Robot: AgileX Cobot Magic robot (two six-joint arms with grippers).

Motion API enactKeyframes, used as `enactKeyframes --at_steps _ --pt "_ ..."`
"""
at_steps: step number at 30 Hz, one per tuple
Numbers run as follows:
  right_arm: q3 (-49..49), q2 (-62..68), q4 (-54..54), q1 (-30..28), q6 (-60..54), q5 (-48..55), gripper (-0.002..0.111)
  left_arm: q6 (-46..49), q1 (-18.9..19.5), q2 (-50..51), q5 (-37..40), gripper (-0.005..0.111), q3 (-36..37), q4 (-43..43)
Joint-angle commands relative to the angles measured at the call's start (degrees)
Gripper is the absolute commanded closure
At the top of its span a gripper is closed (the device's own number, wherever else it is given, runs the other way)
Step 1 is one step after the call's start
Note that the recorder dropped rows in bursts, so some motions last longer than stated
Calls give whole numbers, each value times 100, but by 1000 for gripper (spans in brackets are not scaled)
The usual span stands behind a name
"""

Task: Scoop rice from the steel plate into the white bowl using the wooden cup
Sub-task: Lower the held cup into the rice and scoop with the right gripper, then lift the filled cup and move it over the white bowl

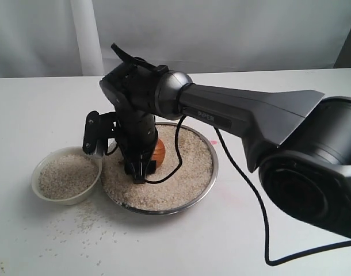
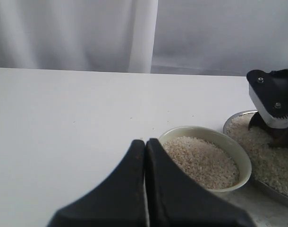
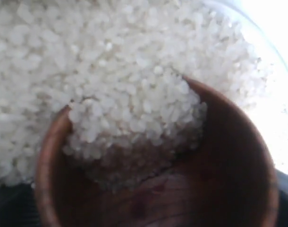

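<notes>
I have the right gripper [image 1: 138, 172] down in the steel plate [image 1: 214, 164], its jaws clamped on the wooden cup [image 1: 159, 152]. The cup is tilted with its mouth pushed into the rice [image 1: 190, 167]. Through the right wrist camera I see grains heaped over its lip and partway into the dark inside. The white bowl [image 1: 38, 171] sits just beside the plate on the left and also holds rice. A few grains lie scattered on the table [image 1: 49, 103] in front of the bowl. My left gripper [image 2: 145, 144] hangs over the table near the bowl, fingers pressed together, holding nothing.
</notes>
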Motion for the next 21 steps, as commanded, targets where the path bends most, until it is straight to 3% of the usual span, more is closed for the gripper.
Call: enactKeyframes --at_steps 1,13,21 --pt "-1 -260 206 -41 26 -163 108 -29 -24 -17 -21 107 -16 -27" --pt "806 -1272 244 -81 26 -835 108 -17 -24 -17 -21 107 -16 -27" --pt "958 -1409 -14 376 26 -1442 108 -32 -24 -17 -21 107 -16 -27"
